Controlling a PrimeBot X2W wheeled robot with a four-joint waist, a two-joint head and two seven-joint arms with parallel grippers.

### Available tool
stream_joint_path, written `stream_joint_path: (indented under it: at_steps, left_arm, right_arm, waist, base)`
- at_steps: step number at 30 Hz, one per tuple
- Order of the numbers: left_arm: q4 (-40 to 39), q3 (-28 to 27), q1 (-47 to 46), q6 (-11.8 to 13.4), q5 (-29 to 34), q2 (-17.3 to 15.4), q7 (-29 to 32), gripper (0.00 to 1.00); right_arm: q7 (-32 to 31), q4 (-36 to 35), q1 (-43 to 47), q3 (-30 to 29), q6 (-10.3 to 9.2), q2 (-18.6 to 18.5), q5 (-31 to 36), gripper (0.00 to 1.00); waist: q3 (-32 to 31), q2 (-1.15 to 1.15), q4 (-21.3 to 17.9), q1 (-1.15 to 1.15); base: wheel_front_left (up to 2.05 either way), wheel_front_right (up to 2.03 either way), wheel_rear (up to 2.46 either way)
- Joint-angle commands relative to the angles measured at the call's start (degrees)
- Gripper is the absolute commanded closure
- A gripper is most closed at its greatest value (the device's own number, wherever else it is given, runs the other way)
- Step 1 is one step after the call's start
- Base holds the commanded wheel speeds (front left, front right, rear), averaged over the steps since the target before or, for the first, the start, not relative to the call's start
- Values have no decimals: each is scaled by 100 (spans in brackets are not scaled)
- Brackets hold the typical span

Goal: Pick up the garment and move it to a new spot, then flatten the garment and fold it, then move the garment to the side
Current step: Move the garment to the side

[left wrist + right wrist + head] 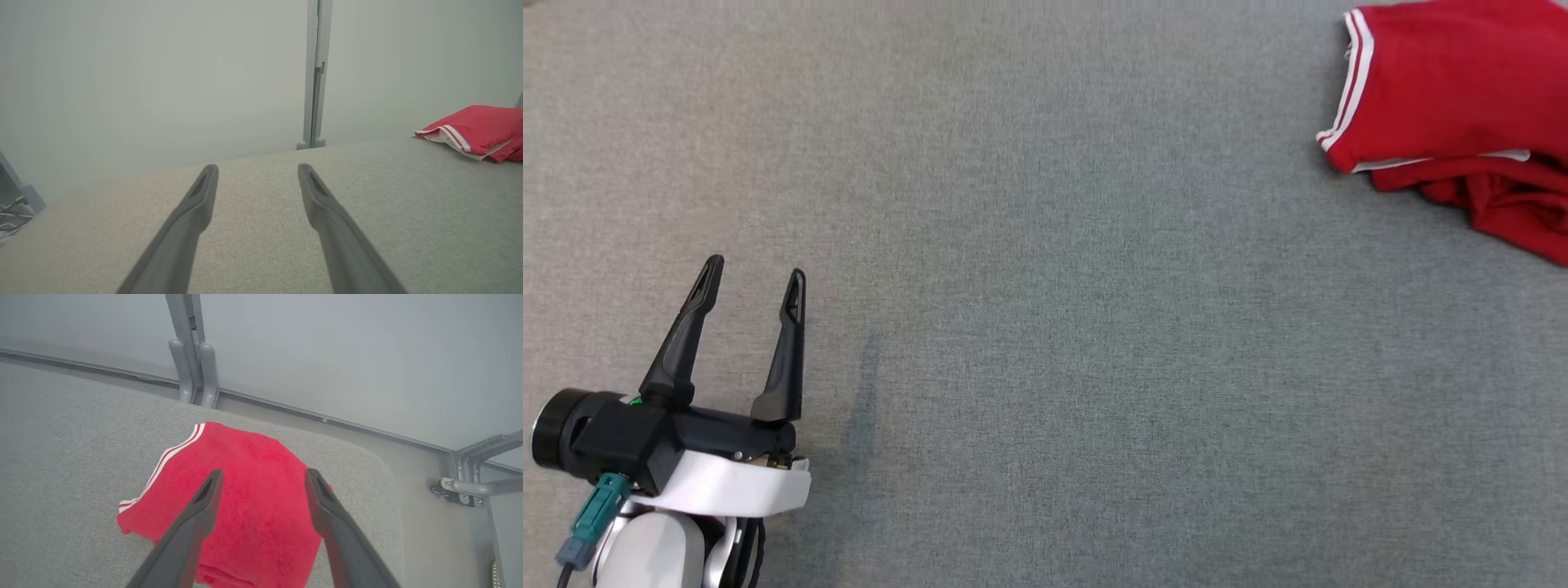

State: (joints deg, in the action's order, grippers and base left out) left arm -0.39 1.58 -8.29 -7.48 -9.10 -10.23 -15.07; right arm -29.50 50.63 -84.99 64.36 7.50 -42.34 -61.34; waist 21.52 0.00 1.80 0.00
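Observation:
The garment (1462, 106) is red with white stripes along one edge. It lies folded in a loose bundle at the far right of the grey table, also seen as a red heap (478, 130) in the left wrist view. My right gripper (261, 477) hangs open well above the table, back from the garment (253, 486), nothing between its fingers. My left gripper (756, 278) rests open at the lower left of the head view, far from the cloth, over bare table (258, 169).
The grey fabric-covered table (1029, 269) has a rounded far corner (380, 465) close to the garment. A grey metal post (192, 355) stands behind the table's edge, and frame brackets (474, 486) sit beyond the corner. Cables (10, 210) lie past the left edge.

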Motion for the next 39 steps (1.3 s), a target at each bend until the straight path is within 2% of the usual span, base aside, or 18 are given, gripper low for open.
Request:
stream_joint_path:
  at_steps: [1,2,3,6,8,9,10,14,17,21,24,32,39]
  left_arm:
    - [11,-50,77,-2,27,4,-2,0]
    - [11,-50,77,-2,27,4,-2,0]
    - [13,-92,124,-2,52,25,-2,0]
    - [32,-170,233,-2,79,62,-2,0]
    - [52,-247,346,-2,120,106,-2,0]
    - [52,-247,346,-2,120,106,-2,0]
    - [51,-263,380,-2,134,119,-2,0]
    - [53,-347,538,-2,170,168,-2,0]
    - [56,-366,625,-2,204,195,-2,0]
    - [53,-365,697,-2,220,225,-2,0]
    - [50,-369,743,-2,243,235,-2,0]
    - [83,-458,888,-2,262,285,-2,0]
    - [115,-508,999,-2,291,340,-2,0]
  right_arm:
    - [347,-98,261,-61,-1,25,-86,0]
    - [347,-98,261,-61,-1,25,-86,0]
    - [814,-231,516,-171,-1,89,-198,0]
    - [1541,-371,929,-252,-1,190,-261,0]
    - [2345,-441,1336,-373,-1,333,-317,0]
    - [2345,-441,1336,-373,-1,333,-317,0]
    - [2617,-430,1449,-412,-1,370,-307,0]
    - [3689,-260,1996,-517,-1,706,-215,0]
    - [4223,-134,2323,-610,-1,958,-192,0]
    - [4463,-61,2714,-910,-1,1247,-85,0]
    - [4479,-291,2937,-1681,-1,1344,202,0]
    - [4469,-1303,4433,-3643,-1,1961,1911,0]
    - [4469,-2178,5615,-4704,-1,2591,2938,0]
  waist:
    - [-176,0,-19,0]
    - [-176,0,-19,0]
    - [-314,0,-38,0]
    - [-534,0,-69,0]
    - [-751,0,-111,0]
    - [-751,0,-111,0]
    - [-813,0,-120,0]
    - [-1037,0,-164,0]
    - [-1179,0,-165,0]
    - [-1317,0,-148,0]
    - [-1392,0,-108,0]
    - [-1604,0,-79,0]
    - [-1791,0,-23,0]
  base:
    - [0,0,0]
    - [0,0,0]
    - [0,0,0]
    - [0,0,0]
    - [0,0,0]
    - [0,0,0]
    - [0,0,0]
    - [0,0,0]
    - [0,0,0]
    - [0,0,0]
    - [0,0,0]
    - [0,0,0]
    - [0,0,0]
